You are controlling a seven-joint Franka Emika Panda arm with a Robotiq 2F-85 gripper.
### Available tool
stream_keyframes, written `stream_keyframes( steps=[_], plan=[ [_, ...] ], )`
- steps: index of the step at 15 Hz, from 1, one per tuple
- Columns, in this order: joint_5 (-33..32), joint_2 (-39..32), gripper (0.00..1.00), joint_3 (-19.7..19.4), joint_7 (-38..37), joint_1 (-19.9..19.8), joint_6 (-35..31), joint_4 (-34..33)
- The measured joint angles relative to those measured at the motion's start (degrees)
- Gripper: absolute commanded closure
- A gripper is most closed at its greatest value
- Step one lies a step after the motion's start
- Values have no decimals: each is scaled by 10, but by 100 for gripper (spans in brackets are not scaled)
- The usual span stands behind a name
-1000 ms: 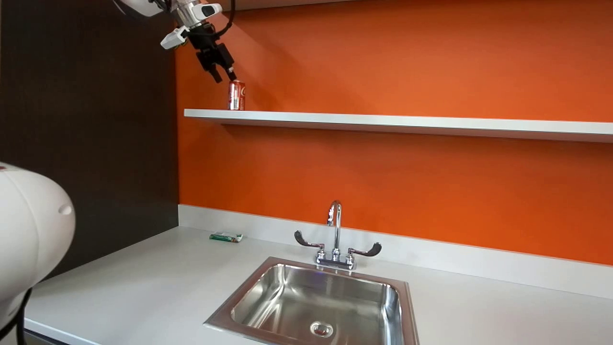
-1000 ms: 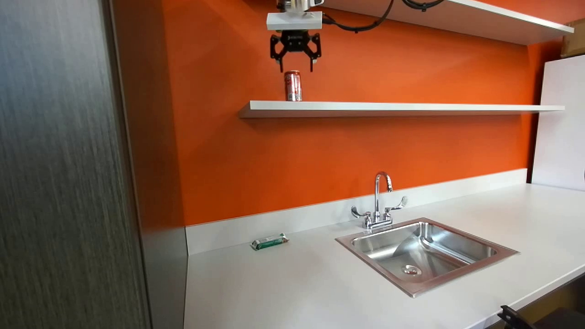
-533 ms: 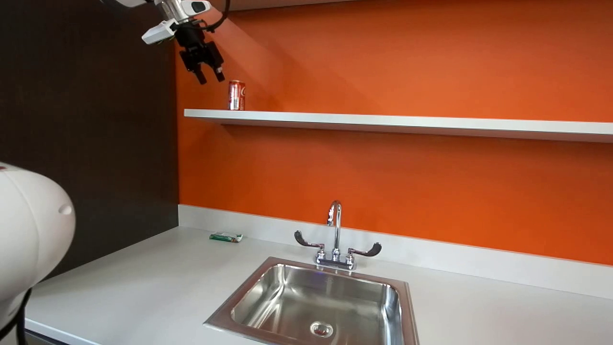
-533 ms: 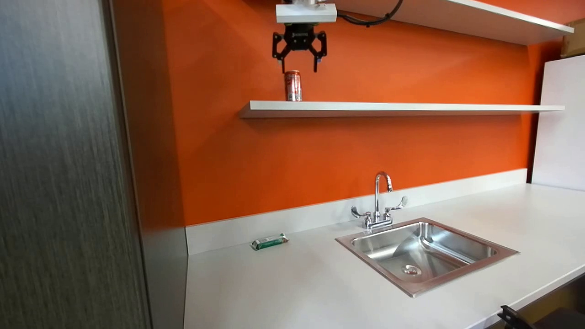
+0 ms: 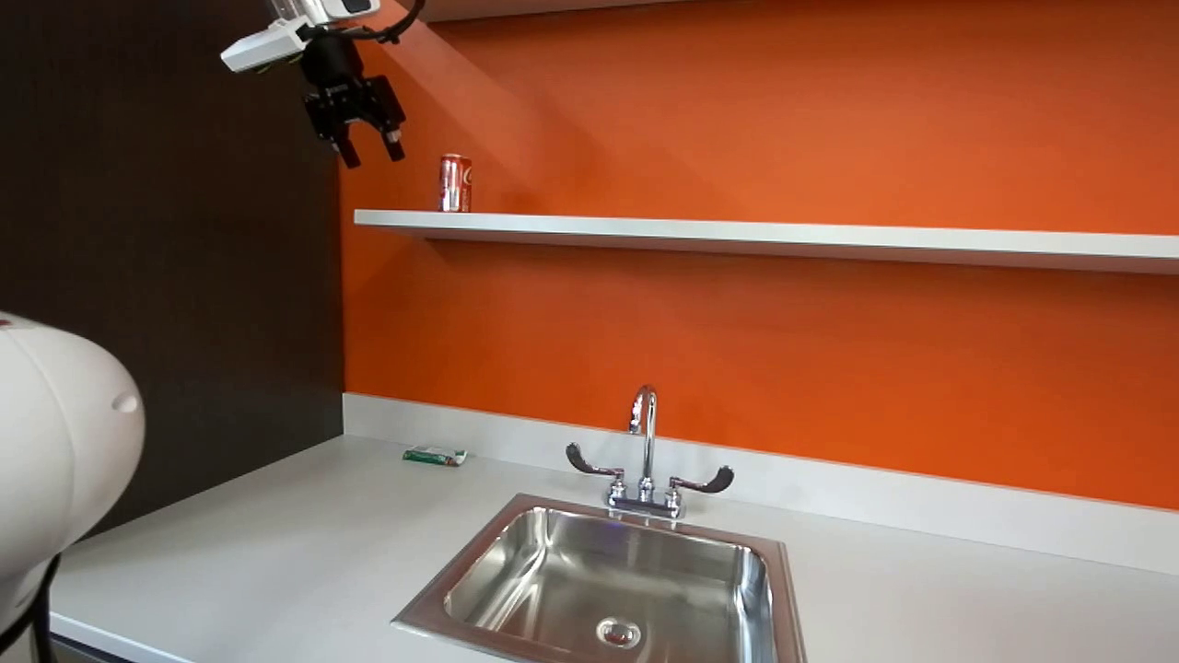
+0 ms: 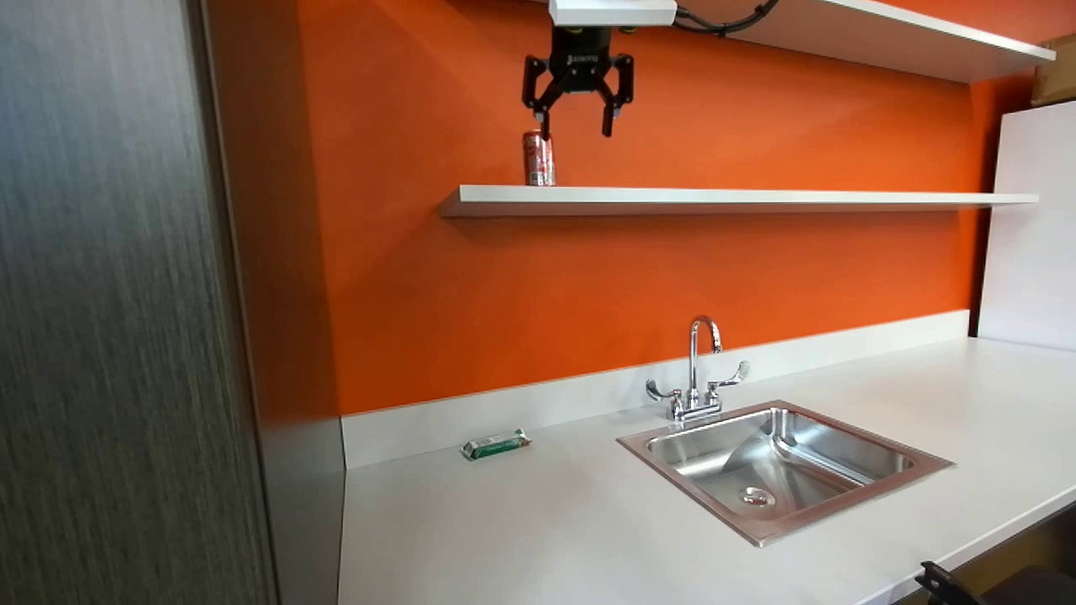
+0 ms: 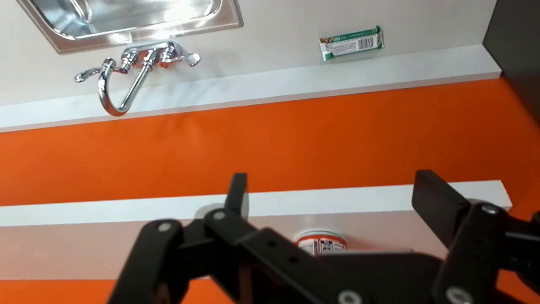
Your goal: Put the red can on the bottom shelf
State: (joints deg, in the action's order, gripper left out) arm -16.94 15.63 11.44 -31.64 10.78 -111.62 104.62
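The red can (image 5: pixel 455 184) stands upright on the bottom shelf (image 5: pixel 737 232), near its end, in an exterior view. Can (image 6: pixel 535 164) and shelf (image 6: pixel 740 197) also show in an exterior view, where a finger covers a bit of the can's top. My gripper (image 5: pixel 372 157) is open and empty, apart from the can and in front of the shelf; it also shows in an exterior view (image 6: pixel 576 133). In the wrist view the gripper (image 7: pixel 331 184) has its fingers wide apart. The can's base (image 7: pixel 322 244) shows behind the gripper's linkage, which hides the rest.
An upper shelf (image 6: pixel 874 50) hangs above. A dark cabinet side (image 5: pixel 175 230) stands beside the shelf's end. Below are the grey countertop (image 5: pixel 276 534), a green wrapped bar (image 6: pixel 496 444), the faucet (image 6: pixel 693 370) and the steel sink (image 6: pixel 790 479).
My gripper has moved back from the can, out in front of the shelf, and stays open. The can stands unmoved on the shelf.
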Motion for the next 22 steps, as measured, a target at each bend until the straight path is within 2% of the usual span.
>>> stream_keyframes(
  steps=[10, 22],
  plan=[
    [93, 106, 0, -3, 11, -16, 1, 163],
    [127, 116, 0, -10, 11, -42, -4, 292]
  ],
)
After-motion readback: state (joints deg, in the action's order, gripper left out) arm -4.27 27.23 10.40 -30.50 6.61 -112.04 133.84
